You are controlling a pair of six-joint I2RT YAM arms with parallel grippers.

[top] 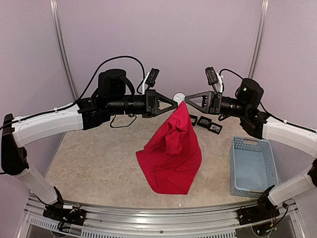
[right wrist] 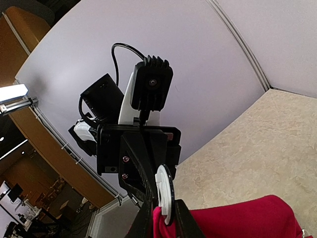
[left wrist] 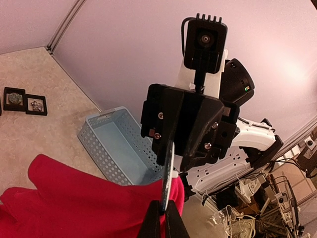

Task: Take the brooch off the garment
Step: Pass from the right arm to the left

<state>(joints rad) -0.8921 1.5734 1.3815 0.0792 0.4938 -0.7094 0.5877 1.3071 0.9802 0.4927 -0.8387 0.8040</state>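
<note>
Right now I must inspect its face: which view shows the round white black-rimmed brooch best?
Right wrist: the round white black-rimmed brooch shows its face close up, against the red fabric garment. Left wrist sees only its thin edge; top external, a small white spot.

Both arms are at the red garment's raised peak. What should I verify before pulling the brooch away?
1. Left gripper shut on the brooch: ok.
2. Right gripper firm on the garment: cannot tell; fabric lies between its jaws.
3. Brooch separated from fabric: not ok; it touches the red peak.
4. Garment off the table: not ok; its lower folds rest there.
5. Basket empty, apart from garment: ok.
</note>
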